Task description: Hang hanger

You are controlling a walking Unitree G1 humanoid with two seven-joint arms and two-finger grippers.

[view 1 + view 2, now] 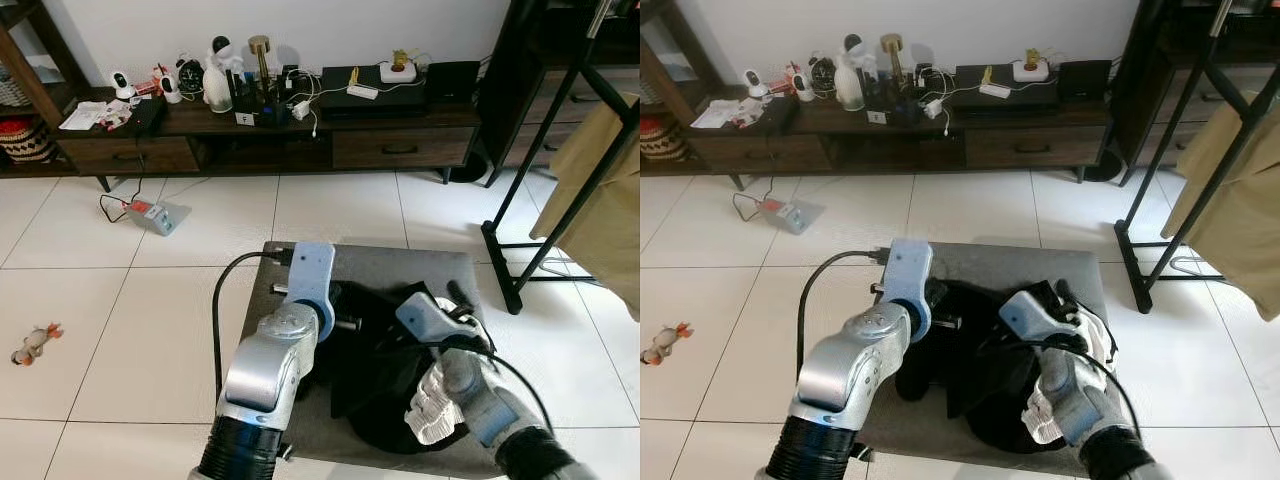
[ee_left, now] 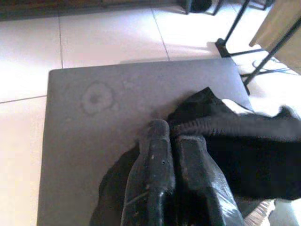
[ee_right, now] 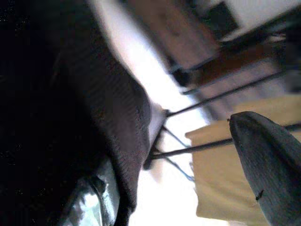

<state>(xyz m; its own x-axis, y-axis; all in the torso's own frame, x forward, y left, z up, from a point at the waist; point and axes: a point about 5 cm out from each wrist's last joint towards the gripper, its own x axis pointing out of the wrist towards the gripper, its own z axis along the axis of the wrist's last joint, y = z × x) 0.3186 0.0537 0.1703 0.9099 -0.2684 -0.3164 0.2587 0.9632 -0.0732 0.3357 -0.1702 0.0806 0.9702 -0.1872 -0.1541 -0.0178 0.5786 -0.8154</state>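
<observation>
A black garment (image 1: 385,370) with a white knit part (image 1: 435,408) lies bunched on a low grey table (image 1: 400,265). My left gripper (image 2: 171,129) is down on the table, its fingers pressed together on the garment's ribbed black edge (image 2: 211,126). My right gripper (image 1: 460,298) sits at the garment's right side and points toward the clothes rack. In the right wrist view one finger (image 3: 263,169) stands far from the dark cloth (image 3: 108,117), and the gap between them holds nothing. I cannot make out a hanger on the table.
A black clothes rack (image 1: 530,230) with a beige garment (image 1: 600,200) stands to the right of the table. A dark TV console (image 1: 400,145) crowded with small items runs along the far wall. A power strip (image 1: 155,215) and a small toy (image 1: 35,343) lie on the tiled floor.
</observation>
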